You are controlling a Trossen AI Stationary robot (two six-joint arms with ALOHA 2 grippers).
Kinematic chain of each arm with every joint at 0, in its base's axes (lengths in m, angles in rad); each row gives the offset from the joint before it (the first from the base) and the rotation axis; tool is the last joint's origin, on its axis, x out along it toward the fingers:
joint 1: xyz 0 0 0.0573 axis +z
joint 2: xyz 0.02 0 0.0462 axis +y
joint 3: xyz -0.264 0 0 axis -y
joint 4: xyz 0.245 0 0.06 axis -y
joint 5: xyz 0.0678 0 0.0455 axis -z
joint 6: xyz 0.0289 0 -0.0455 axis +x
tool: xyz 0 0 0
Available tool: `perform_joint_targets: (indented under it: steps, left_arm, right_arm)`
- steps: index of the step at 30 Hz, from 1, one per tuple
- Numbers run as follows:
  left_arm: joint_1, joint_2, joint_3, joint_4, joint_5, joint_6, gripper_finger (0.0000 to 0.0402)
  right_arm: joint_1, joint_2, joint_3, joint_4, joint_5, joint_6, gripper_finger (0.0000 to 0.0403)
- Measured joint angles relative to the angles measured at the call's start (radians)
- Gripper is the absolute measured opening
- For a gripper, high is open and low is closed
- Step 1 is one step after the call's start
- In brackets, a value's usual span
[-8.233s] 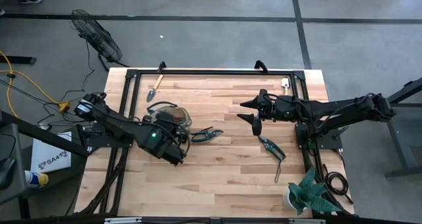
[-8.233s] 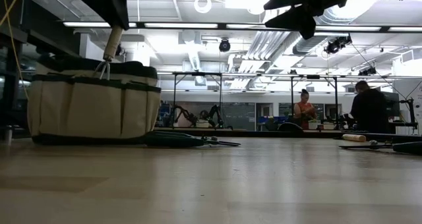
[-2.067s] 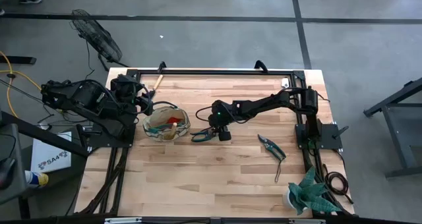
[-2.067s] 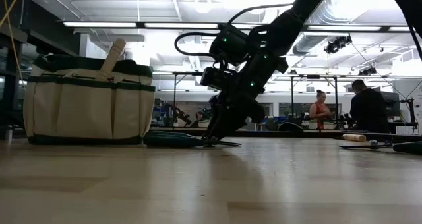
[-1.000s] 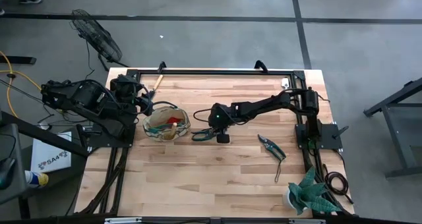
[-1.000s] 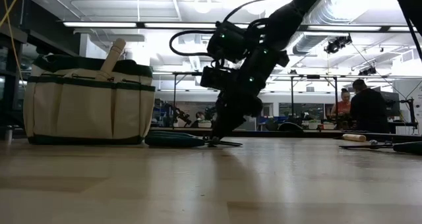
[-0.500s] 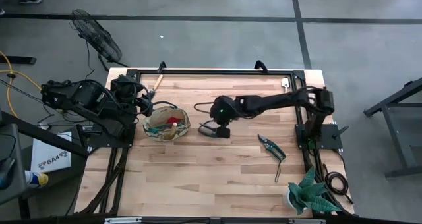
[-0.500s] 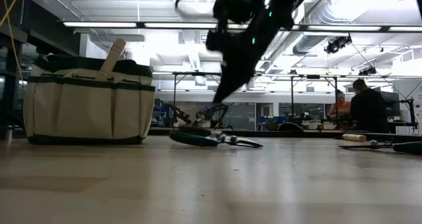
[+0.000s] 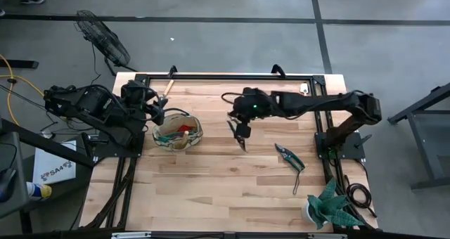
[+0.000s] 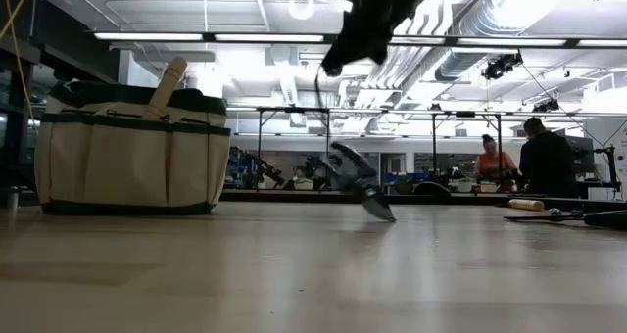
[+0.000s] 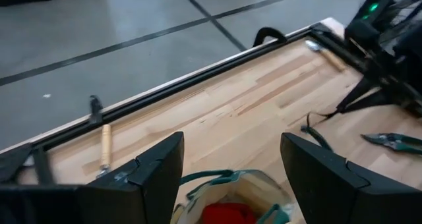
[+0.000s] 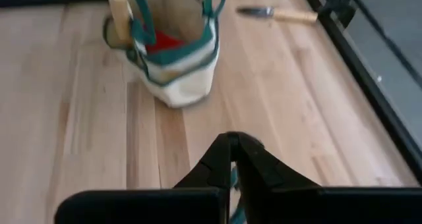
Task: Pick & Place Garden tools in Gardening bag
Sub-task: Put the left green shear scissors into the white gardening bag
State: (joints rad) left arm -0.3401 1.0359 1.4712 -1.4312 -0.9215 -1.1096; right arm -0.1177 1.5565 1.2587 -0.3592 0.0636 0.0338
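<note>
The beige gardening bag [image 9: 178, 132] with green trim stands at the table's left, holding a red item [image 12: 161, 43] and a wooden-handled tool [image 10: 167, 86]. To its right, my right gripper [image 9: 236, 119] is shut on green-handled pruning shears [image 9: 241, 136], which hang below it. My left gripper [image 11: 231, 178] waits open above the bag's far left side, holding nothing. Other pruners [image 9: 290, 157] lie flat at the right. One trowel [image 9: 167, 88] lies at the far left edge and another [image 9: 304, 89] at the far right. My right gripper pinches a thin cord loop of the shears [image 10: 321, 88] between its shut fingers [image 12: 231, 155], coming slanting down from the table's right. The shears hang below it, blades [image 10: 377, 206] pointing down. I cannot tell whether the tip touches the table.
A green spiky plant in a white pot [image 9: 329, 205] stands at the near right corner. A black frame [image 9: 211, 76] runs along the table's far and side edges. Bare wood lies between the bag and the pruners. People stand in the room beyond [image 10: 549, 162].
My right gripper has risen from the table beside the bag and drawn a little toward the right edge, staying shut. The shears, which lay flat next to the bag, have come up with it and now hang blades down.
</note>
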Motion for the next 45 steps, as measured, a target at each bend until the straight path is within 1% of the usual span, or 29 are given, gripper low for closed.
perform_joint_targets:
  steps: [4,9,18,23,25,30,35,38,45]
  left_arm:
    - [0.0,0.001,0.0,0.09,0.016,0.089,0.0246]
    - [0.0,0.013,0.0,0.233,0.02,0.238,0.0246]
    - [0.0,0.065,0.0,0.526,0.079,0.574,0.0246]
    - [0.002,0.102,0.0,0.67,0.082,0.716,0.0246]
    - [0.021,0.115,0.0,0.711,0.094,0.757,0.0246]
    - [0.109,0.161,-0.001,0.8,0.214,0.821,0.0246]
    - [0.192,0.216,-0.002,0.948,0.354,0.946,0.0246]
    - [0.231,0.246,-0.002,1.015,0.397,0.999,0.0246]
    - [0.294,0.287,-0.002,1.047,0.512,1.038,0.0246]
  right_arm:
    - [0.004,-0.049,0.0,0.008,0.015,0.0,0.0004]
    - [0.016,-0.092,0.0,0.043,0.014,0.0,0.0004]
    - [0.034,-0.138,0.001,0.085,0.016,0.0,0.0004]
    - [0.033,-0.138,0.059,0.07,0.011,-0.009,0.0004]
    - [0.033,-0.138,0.088,0.072,0.006,-0.013,0.0004]
    - [0.034,-0.138,0.18,0.034,0.002,-0.039,0.0004]
    - [0.033,-0.139,0.236,0.028,-0.014,-0.058,0.0004]
    - [0.038,-0.139,0.251,0.019,-0.016,-0.062,0.0004]
    - [0.047,-0.138,0.256,0.022,-0.01,-0.064,0.0004]
